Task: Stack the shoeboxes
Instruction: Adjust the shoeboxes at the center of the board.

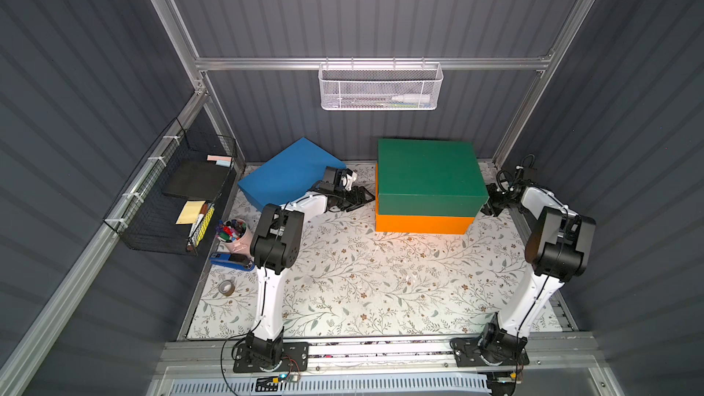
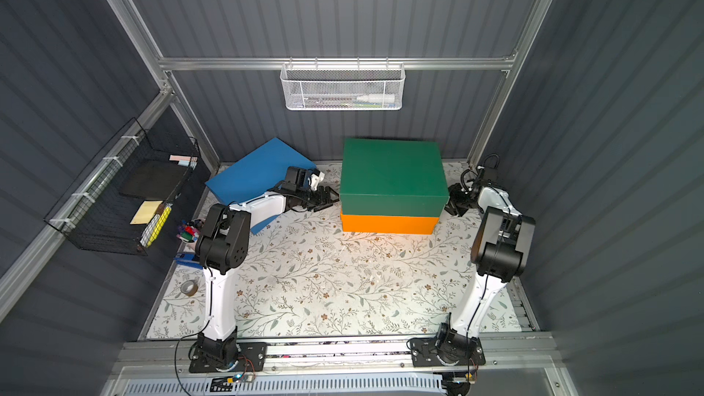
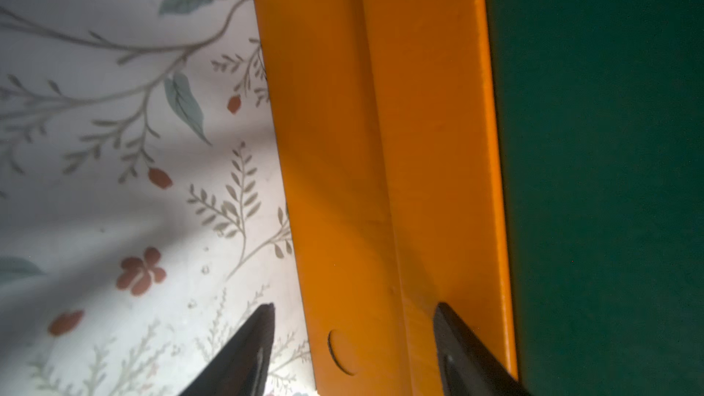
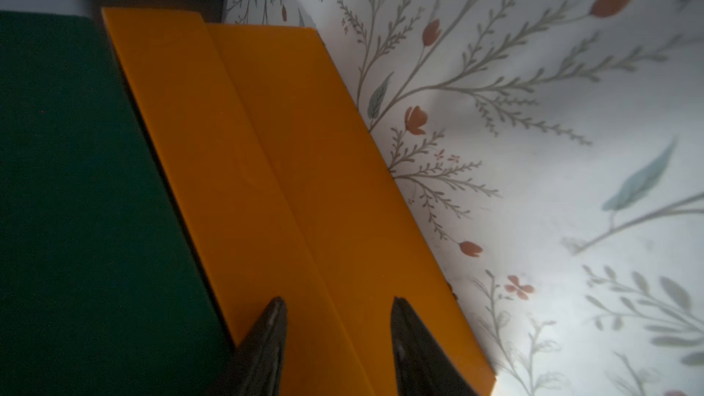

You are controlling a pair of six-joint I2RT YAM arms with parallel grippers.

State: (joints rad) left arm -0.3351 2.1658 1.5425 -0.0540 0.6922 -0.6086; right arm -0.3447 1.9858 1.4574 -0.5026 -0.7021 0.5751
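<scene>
Shoebox in matte green point(image 1: 426, 169) tops orange shoebox point(image 1: 419, 224).

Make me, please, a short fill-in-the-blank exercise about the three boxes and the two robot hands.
1. The green box rests on the ___ one.
2. The box that stands tilted, apart from those two, is ___.
3. The right hand is at one end of the pair; the ___ hand is at the other end.
4. The stack holds ___ boxes.
Missing words: orange, blue, left, two.
</scene>
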